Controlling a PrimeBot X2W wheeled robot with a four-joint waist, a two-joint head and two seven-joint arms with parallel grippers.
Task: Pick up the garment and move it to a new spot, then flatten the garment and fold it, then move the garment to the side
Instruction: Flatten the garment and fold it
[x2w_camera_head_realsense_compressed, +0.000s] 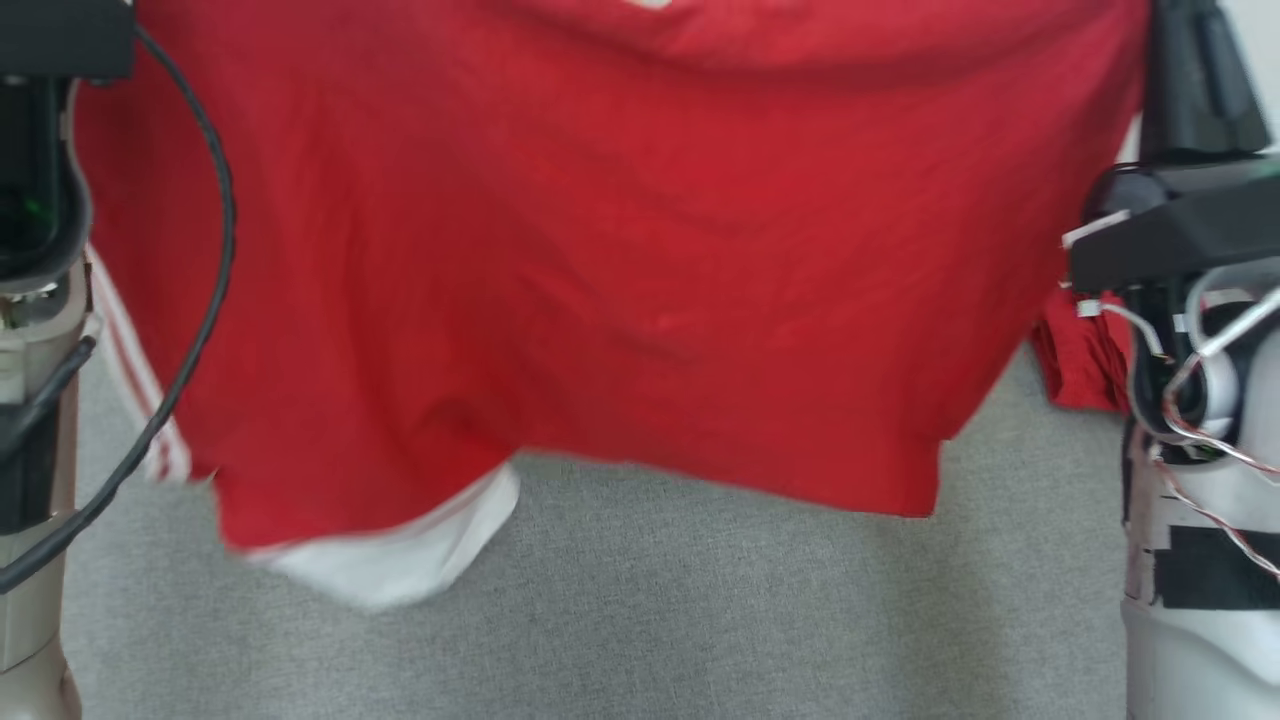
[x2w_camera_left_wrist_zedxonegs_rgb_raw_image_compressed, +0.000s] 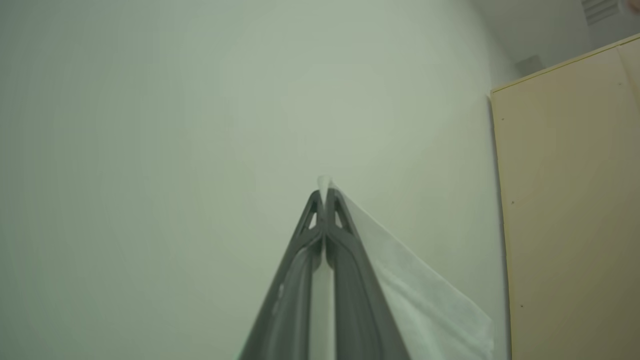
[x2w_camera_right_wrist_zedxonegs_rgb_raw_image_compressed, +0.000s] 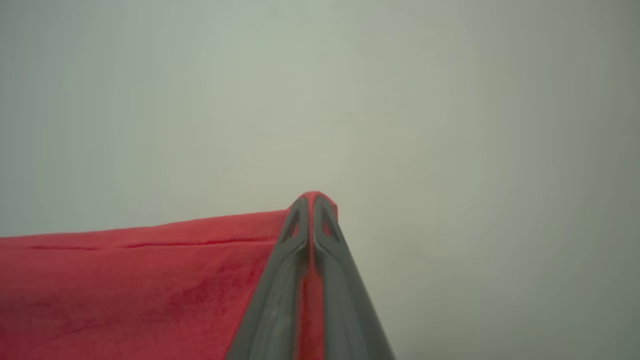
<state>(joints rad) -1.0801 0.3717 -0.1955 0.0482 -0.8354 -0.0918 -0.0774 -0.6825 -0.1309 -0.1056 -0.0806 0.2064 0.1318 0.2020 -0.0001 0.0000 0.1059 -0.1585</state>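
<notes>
Head view: the red garment (x2w_camera_head_realsense_compressed: 600, 250) hangs spread from 9 to 3 o'clock, a white cuff drooping at 7 o'clock above the grey surface (x2w_camera_head_realsense_compressed: 700, 620).

Left wrist view: the left end effector (x2w_camera_left_wrist_zedxonegs_rgb_raw_image_compressed: 325, 192) is clenched on the garment's white cloth, which trails toward 4 o'clock; a beige panel (x2w_camera_left_wrist_zedxonegs_rgb_raw_image_compressed: 570, 200) stands at 3 o'clock.

Right wrist view: the right end effector (x2w_camera_right_wrist_zedxonegs_rgb_raw_image_compressed: 311, 200) is clenched on red cloth that stretches toward 8 o'clock.

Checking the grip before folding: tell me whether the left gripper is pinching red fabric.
No, the left gripper is shut on a white part of the garment, which drapes down beside it.
</notes>
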